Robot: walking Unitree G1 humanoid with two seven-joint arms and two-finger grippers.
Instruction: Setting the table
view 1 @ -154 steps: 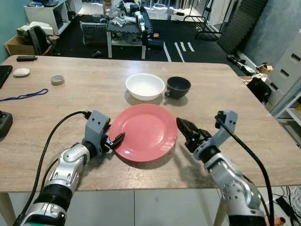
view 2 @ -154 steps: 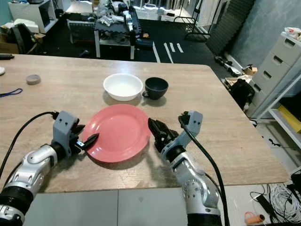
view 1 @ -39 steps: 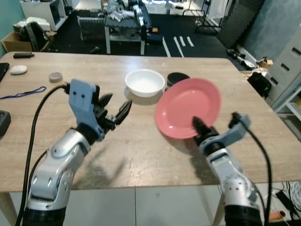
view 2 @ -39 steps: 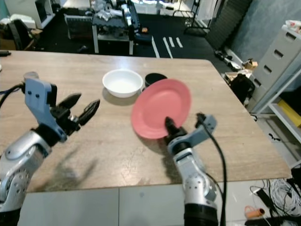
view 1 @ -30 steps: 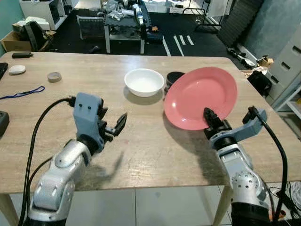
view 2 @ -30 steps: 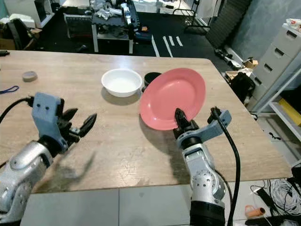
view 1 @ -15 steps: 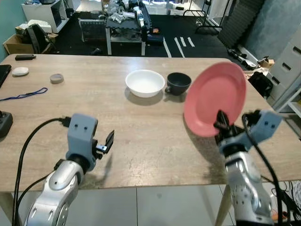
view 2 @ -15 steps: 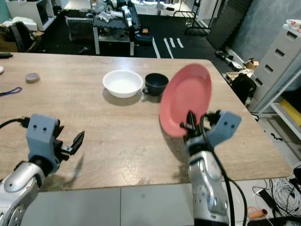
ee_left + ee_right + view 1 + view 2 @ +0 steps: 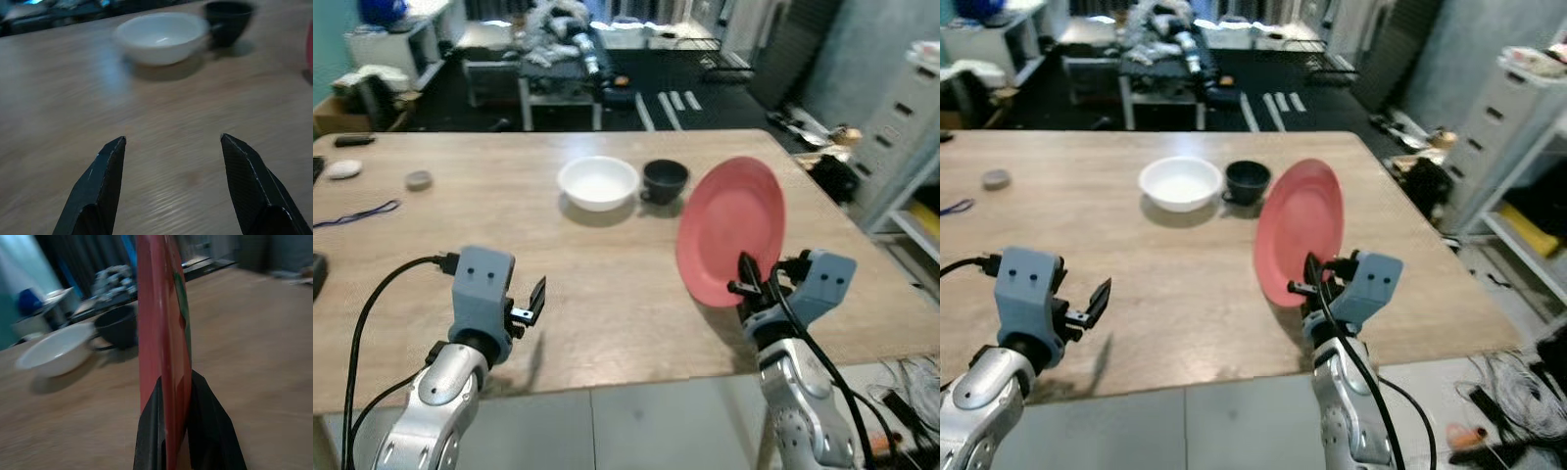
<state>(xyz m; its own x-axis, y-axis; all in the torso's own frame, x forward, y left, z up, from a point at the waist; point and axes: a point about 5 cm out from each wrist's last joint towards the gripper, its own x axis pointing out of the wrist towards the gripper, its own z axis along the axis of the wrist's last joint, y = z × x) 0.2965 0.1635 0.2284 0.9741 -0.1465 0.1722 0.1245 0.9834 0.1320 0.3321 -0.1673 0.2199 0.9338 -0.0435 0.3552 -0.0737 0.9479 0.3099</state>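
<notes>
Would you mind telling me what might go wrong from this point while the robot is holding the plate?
The right hand pinches the red plate only at its lower rim, nearly upright, so it may slip or pivot out and drop onto the table. The plate also stands close to the table's right edge, so it could fall to the floor. Swinging it left could knock the black cup or white bowl.

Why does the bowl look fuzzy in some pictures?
In the right wrist view the white bowl and dark cup sit blurred behind the sharper red plate; in the left wrist view the bowl is soft too, while the black fingers look crisp.
</notes>
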